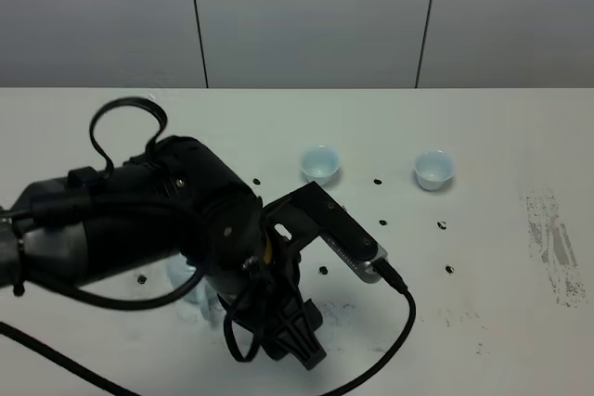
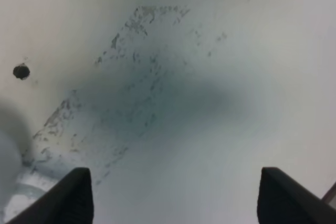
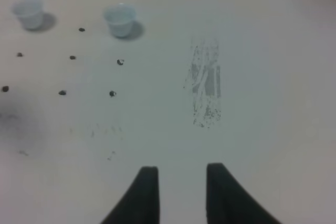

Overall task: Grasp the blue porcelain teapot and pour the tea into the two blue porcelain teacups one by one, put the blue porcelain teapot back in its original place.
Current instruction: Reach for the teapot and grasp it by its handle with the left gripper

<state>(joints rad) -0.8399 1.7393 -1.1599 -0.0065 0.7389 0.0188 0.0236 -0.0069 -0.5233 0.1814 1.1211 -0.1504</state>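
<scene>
Hovering low over the white surface, the left hand has its fingers spread wide with nothing between them, so there is no grip on anything!

Take the scuffed patch as the marker. The blue porcelain teapot sits well apart from it, almost buried under the left arm, with only a pale blue sliver peeking out. The left hand hangs just beside the teapot, on the side toward the patch. Both cups stand upright, set back from the line between teapot and patch: the near teacup closer to the patch, the far teacup closer to the teapot.

By the look of it, this is early going. The teapot is not grasped, so both pours and the return all seem to remain. Whether either cup holds tea is too small to tell.

The right wrist view brings in the right hand, which is absent from the high camera. Its fingers are a little apart and empty, and it looks past the patch to both cups. The left wrist view confirms those wide-set fingertips above bare scratched surface. Only a pale blur at its edge might be the teapot.
</scene>
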